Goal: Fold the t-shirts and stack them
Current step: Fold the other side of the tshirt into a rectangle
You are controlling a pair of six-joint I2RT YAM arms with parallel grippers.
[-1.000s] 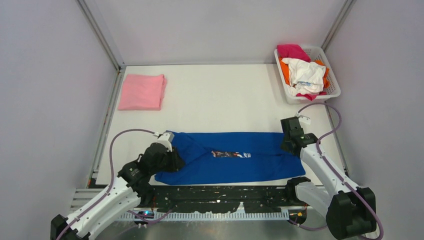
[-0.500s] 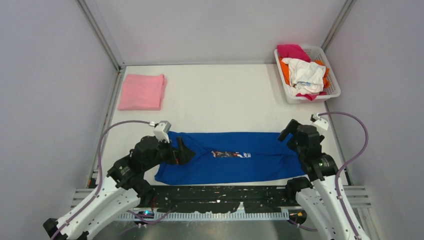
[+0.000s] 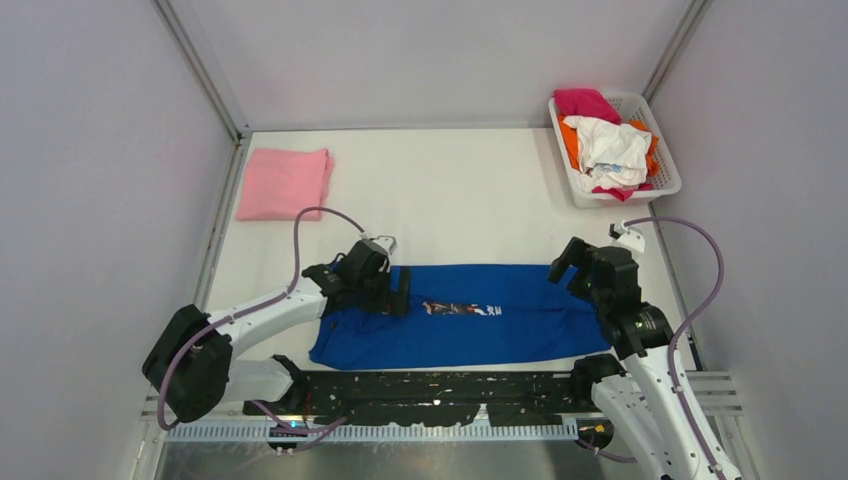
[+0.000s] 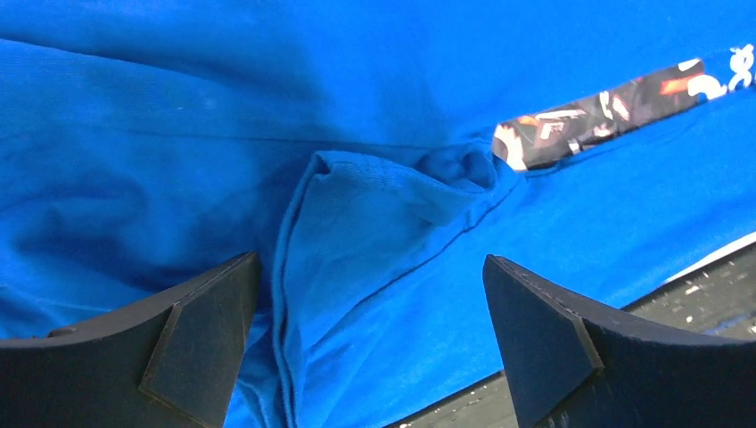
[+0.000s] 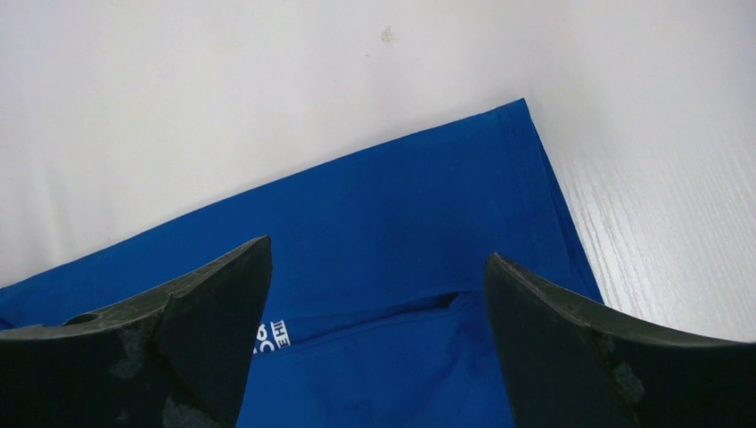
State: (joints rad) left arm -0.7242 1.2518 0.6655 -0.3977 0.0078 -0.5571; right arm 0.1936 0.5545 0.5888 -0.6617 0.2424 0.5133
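Left gripper (image 3: 398, 292) swung inward over bunched sleeve (image 4: 383, 205), jaws wide; right gripper (image 3: 568, 268) lifted off, wide too. Blue tee (image 3: 470, 325) lies as strip near front edge of table (image 3: 450, 200) (crosswise fold likely next).

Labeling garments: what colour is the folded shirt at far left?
The folded shirt is plain light pink; top external view.

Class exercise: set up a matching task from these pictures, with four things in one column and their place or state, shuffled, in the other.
1. blue t-shirt
2. pink t-shirt
3. white basket
4. left claw

a. far right corner
b. folded square, far left
c. spread as a long strip along the near edge
d. open, over bunched blue cloth

Pairs: 1-c, 2-b, 3-a, 4-d
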